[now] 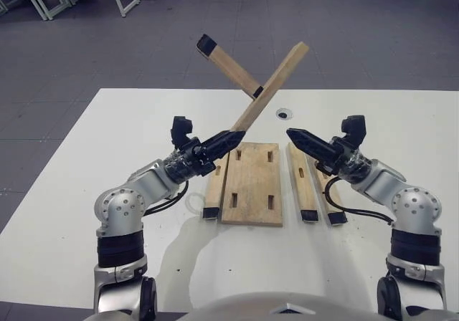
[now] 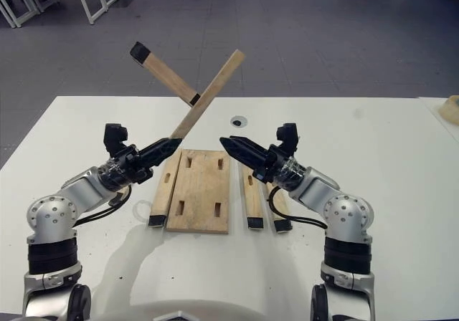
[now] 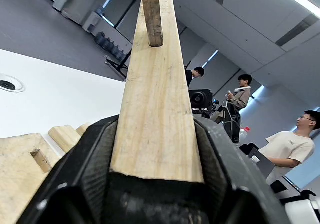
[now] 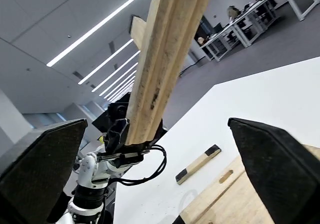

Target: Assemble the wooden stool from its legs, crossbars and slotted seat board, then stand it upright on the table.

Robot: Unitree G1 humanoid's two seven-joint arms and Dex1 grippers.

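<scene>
Left eye view: the leg (image 1: 276, 84) is clamped at its lower end by the left pincer (image 1: 233, 138). Its long axis rises away and toward the robot's right, and it is crossed by a crossbar (image 1: 228, 64). The right pincer (image 1: 300, 136) is spread and empty, above a loose leg (image 1: 301, 181). The seat board (image 1: 251, 183) lies flat on the tabletop (image 1: 86, 142), below and between both pincers. The loose leg is judged nearer the right arm.
</scene>
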